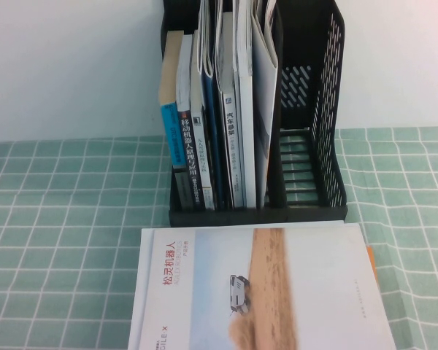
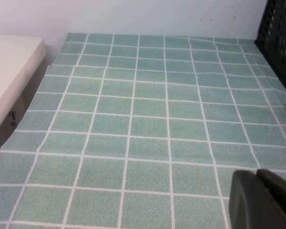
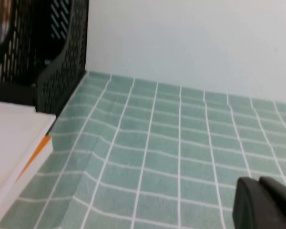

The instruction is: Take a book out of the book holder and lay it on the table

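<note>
The book (image 1: 255,288), pale with a sandy-tan stripe, a tiny white car and a dark red title, lies flat on the table (image 1: 58,219) just in front of the book holder (image 1: 328,109). The holder's rightmost compartment stands empty. Neither gripper appears in the high view. In the left wrist view my left gripper (image 2: 256,173) hovers shut over bare cloth, with the holder's edge (image 2: 281,33) far off. In the right wrist view my right gripper (image 3: 259,180) is shut and holds nothing. It is over the cloth, apart from the book's corner (image 3: 9,138) and the holder (image 3: 62,62).
Several upright books (image 1: 204,146) and a white brochure (image 1: 263,95) fill the holder's left compartments. An orange edge (image 3: 38,150) peeks from under the lying book. The cloth is rucked into a fold (image 3: 86,162) beside it. A white ledge (image 2: 9,67) borders the table's left side.
</note>
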{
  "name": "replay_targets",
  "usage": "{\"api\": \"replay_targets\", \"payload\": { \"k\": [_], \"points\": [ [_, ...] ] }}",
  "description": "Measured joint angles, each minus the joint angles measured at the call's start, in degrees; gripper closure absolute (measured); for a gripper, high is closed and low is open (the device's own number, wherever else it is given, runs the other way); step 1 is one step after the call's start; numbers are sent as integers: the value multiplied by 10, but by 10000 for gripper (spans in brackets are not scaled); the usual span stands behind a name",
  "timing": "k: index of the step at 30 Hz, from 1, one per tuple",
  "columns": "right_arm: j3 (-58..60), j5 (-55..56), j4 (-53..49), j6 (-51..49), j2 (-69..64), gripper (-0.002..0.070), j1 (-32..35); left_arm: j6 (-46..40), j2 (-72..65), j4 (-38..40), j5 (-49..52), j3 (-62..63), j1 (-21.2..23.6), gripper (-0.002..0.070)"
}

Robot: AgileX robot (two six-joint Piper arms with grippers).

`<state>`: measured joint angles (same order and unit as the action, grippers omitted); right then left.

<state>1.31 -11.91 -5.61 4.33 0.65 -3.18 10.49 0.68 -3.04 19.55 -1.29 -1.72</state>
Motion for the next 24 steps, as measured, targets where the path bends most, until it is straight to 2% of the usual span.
{"api": "replay_targets", "payload": {
  "k": [6, 18, 24],
  "points": [
    [4, -85, 0, -20, 0, 678, 3, 0, 0, 0, 0, 0, 0, 678],
    [4, -89, 0, -25, 0, 678, 4, 0, 0, 0, 0, 0, 0, 678],
    [4, -89, 2, -26, 0, 678, 44, 0, 0, 0, 0, 0, 0, 677]
  ]
}}
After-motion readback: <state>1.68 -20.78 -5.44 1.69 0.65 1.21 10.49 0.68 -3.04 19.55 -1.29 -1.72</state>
